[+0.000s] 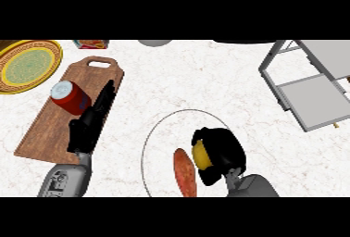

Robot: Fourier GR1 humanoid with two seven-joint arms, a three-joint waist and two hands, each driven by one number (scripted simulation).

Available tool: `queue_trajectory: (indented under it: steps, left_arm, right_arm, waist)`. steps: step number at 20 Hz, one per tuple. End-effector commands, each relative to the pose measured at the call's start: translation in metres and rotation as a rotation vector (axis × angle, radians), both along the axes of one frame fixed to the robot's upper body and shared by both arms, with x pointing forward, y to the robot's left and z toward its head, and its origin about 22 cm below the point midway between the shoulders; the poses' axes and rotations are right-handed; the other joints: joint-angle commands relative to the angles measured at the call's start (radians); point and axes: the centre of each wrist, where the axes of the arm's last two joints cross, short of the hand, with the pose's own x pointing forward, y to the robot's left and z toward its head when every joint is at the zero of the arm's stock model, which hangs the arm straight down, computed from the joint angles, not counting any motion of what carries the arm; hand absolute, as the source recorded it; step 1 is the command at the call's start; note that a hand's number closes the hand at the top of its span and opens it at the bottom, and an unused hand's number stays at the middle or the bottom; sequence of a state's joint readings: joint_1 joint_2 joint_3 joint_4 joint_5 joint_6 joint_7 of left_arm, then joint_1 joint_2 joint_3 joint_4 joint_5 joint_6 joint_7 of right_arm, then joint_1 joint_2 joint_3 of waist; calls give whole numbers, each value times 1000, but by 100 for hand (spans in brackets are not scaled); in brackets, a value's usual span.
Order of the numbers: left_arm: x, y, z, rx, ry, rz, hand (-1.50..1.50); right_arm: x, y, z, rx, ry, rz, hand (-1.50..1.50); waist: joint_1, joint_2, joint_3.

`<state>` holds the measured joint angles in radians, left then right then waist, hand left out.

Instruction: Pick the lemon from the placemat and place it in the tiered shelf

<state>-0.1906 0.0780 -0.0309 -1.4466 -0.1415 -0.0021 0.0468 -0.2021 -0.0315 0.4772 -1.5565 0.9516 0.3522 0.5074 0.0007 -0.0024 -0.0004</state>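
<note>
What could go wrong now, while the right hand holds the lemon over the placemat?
1. The right hand curls round the lemon, mostly hiding it; it might slip on the way.
2. The tiered shelf stands far off at the upper right; its grey frame could catch the hand.
3. The sweet potato lies right beside the lemon and might get nudged.

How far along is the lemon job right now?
Done: the right hand has curled round the lemon, over the placemat. In hand: the lemon. Left: carrying it to the shelf at upper right and setting it inside. The left hand lies straight over the cutting board.
</note>
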Motion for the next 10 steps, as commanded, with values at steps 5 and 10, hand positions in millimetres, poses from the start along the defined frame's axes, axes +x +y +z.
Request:
queue_trajectory:
  steps: [5, 10]
  left_arm:
    - [0, 8, -2, 7, 2, 1, 0]
    - [-9, 4, 1, 10, 8, 23, 0]
  right_arm:
    - [-11, -1, 0, 37, -59, 11, 150]
    - [-56, -76, 17, 72, -92, 4, 150]
  waist:
    - [-2, 2, 0]
    - [-18, -3, 1]
